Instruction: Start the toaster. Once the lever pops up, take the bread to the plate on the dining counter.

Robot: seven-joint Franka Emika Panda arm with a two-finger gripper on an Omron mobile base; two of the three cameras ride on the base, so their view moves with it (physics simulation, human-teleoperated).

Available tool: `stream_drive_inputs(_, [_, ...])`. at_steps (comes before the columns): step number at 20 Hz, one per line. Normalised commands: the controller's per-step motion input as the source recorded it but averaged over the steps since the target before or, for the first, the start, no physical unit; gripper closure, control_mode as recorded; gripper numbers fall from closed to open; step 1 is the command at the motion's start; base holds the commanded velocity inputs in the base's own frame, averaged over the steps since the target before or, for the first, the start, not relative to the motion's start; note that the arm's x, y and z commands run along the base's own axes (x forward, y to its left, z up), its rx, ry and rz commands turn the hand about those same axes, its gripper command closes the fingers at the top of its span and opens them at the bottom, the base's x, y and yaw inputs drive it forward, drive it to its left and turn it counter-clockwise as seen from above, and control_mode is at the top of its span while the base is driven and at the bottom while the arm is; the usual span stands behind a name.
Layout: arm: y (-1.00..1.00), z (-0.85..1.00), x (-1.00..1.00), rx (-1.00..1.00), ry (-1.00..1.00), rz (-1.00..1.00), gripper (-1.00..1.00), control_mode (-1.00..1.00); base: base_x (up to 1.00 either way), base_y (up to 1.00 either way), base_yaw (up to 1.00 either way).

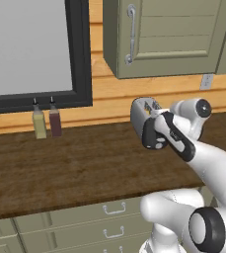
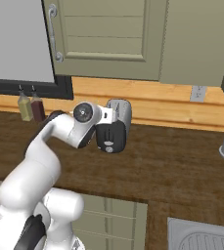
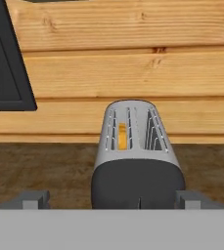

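The pincer [image 3: 112,199] stands wide open, grasping nothing, just before the dark end of the toaster [image 3: 135,156]. Beyond its tips the bread [image 3: 122,136] sits upright in the left slot. I judge it light, crumbly; grip its flat faces gently

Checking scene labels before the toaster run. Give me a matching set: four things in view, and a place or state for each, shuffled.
Things:
1. bread
2. toaster
3. two bottles
4. gripper

Place or state:
A. under the dark window frame, against the wall
B. jaws open, level with the toaster's dark end
C. on the brown counter, by the wood wall
D. down in the left slot, orange-tan

Pairs: 1-D, 2-C, 3-A, 4-B
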Motion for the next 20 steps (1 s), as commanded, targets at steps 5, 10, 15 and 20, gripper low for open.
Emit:
stream_drive_inputs(5, [-0.01,0.0,0.23,0.0,0.04,0.0,-1.0,-1.0,0.0,0.0,0.0])
stream_drive_inputs(10, [-0.01,0.0,0.2,0.0,0.01,0.0,-1.0,-1.0,0.0,0.0,0.0])
stream_drive_inputs(15, [-0.02,0.0,0.28,0.0,0.0,0.0,-1.0,-1.0,0.0,0.0,0.0])
stream_drive_inputs(20, [-0.12,0.0,0.31,0.0,0.01,0.0,-1.0,-1.0,0.0,0.0,0.0])
